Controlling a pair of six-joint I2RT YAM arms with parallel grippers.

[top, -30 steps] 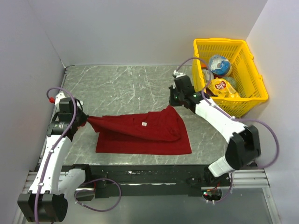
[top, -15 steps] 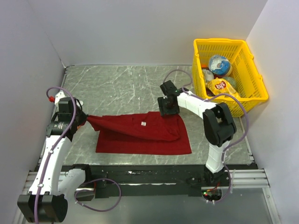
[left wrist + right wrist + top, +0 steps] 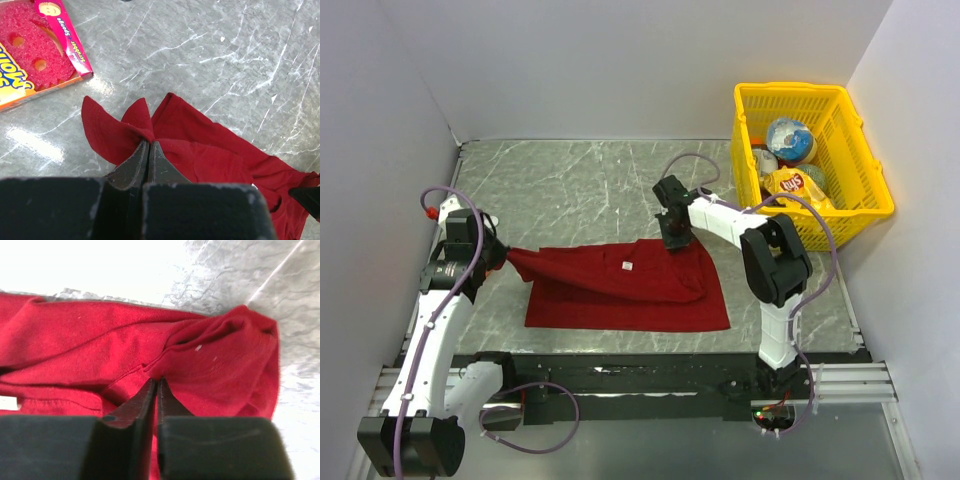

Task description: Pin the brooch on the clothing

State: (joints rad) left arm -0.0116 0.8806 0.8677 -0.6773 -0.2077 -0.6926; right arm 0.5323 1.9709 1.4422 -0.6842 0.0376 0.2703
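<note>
Over the last second the right arm has reached down, and the right gripper has come down near the far right corner of the shirt. Its wrist view now shows the jaws all but closed, with a ridge of red cloth nipped between the tips; we judge it has kept its hold while lowering the cloth. The left gripper has not moved; its jaws are pressed together on a bunched corner at the shirt's left end, pulling it to a point. The shirt lies on the table, doubled over and creased, its label showing.

So we read this as arranging the cloth, with pinning not yet begun. The brooch we cannot find in any view; a few pale specks on the cloth near the right gripper are too small to name.

Around: a yellow basket at the far right holds a crisp bag and other items, well apart from the shirt; a sponge packet lies near the left gripper. In our way: both grippers are taken up with cloth, so one must let go before any brooch can be fetched.
</note>
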